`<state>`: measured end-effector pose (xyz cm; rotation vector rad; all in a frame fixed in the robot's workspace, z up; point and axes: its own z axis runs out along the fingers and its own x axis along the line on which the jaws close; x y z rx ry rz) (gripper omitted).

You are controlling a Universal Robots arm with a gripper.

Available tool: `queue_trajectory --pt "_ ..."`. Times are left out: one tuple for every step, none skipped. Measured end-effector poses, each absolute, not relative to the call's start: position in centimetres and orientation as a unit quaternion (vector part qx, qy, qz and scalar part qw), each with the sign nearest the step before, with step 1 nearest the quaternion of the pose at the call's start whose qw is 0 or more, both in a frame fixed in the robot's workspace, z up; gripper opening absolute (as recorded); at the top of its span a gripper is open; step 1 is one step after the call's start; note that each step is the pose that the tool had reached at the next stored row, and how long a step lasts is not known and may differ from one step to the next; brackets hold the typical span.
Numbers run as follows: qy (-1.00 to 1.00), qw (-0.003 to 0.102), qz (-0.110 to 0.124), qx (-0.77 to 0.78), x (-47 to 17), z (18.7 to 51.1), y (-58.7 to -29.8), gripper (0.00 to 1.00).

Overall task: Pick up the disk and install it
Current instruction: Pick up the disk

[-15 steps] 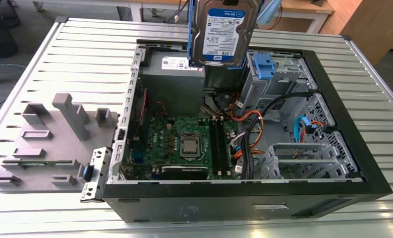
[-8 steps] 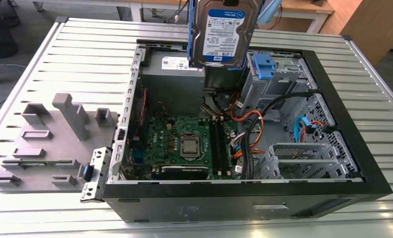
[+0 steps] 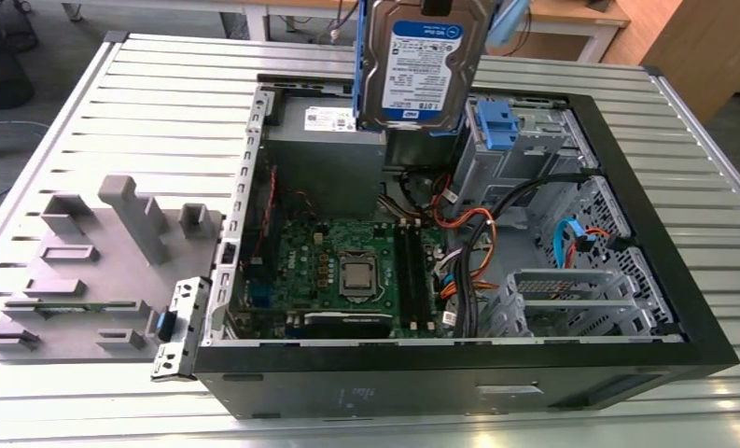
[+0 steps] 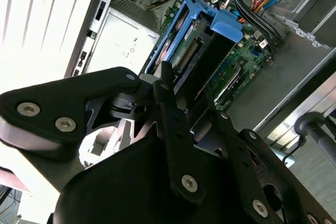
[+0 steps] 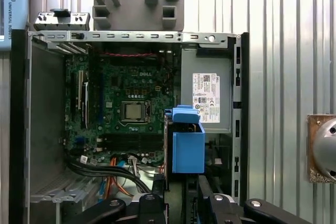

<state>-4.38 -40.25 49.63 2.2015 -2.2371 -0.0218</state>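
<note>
Silver metal with a white-and-blue label: in the exterior view the disk (image 3: 417, 70) hangs upright in the air, label toward the camera and blue rails down both long edges. It sits over the far rim of the open black computer case (image 3: 469, 383), which lies on a ribbed metal table (image 3: 158, 84). Its lower edge shows in front of the grey box with a white sticker (image 3: 326, 126) and the blue tab on its perforated cage (image 3: 495, 126). How far above them it hangs cannot be judged. On the exterior view's left a grey moulded fixture (image 3: 96, 243) lies right beside the case.

In the second wrist view the gripper (image 4: 173, 90) is pinched onto the near end of the disk (image 4: 202, 51). Its black fingers (image 4: 123, 85) press the flat sides, and the blue rail end points down into the case. The green motherboard (image 4: 244, 66) lies beyond it.

In the first wrist view the disk (image 5: 188, 145) shows edge-on, clamped by the gripper (image 5: 184, 198). It hangs between the motherboard (image 5: 126, 103) and the grey box (image 5: 205, 93). A dark open gap lies beside it toward the case wall, and a bundle of cables (image 5: 105, 171) runs on the board side.
</note>
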Motion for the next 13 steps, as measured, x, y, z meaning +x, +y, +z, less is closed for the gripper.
queue_trajectory --pt "-0.713 0.001 -0.007 0.701 -4.4 49.6 -40.3 0.35" --pt "-0.713 0.001 -0.007 0.701 -4.4 49.6 -40.4 0.35" --pt "-0.713 0.001 -0.007 0.701 -4.4 49.6 -40.5 0.35" --pt "-0.713 0.001 -0.007 0.701 -4.4 49.6 -40.6 0.35" --pt "-0.713 0.001 -0.007 0.701 -4.4 49.6 -40.7 0.35" --pt "-0.713 0.001 -0.007 0.701 -4.4 49.6 -40.8 0.35" --pt "-0.713 0.001 -0.007 0.701 -4.4 49.6 -40.9 0.35" --pt "-0.713 0.001 -0.007 0.701 -4.4 49.6 -41.0 0.35" --pt "-0.713 0.001 -0.007 0.702 -4.4 49.6 -41.1 0.35" --pt "-0.713 0.001 -0.007 0.702 -4.4 49.6 -41.2 0.35" --pt "-0.713 0.001 -0.007 0.702 -4.4 49.6 -41.3 0.35" --pt "-0.712 0.001 -0.007 0.702 -4.4 49.6 -41.5 0.35" --pt "-0.712 0.001 -0.007 0.702 -4.4 49.6 -41.5 0.35"
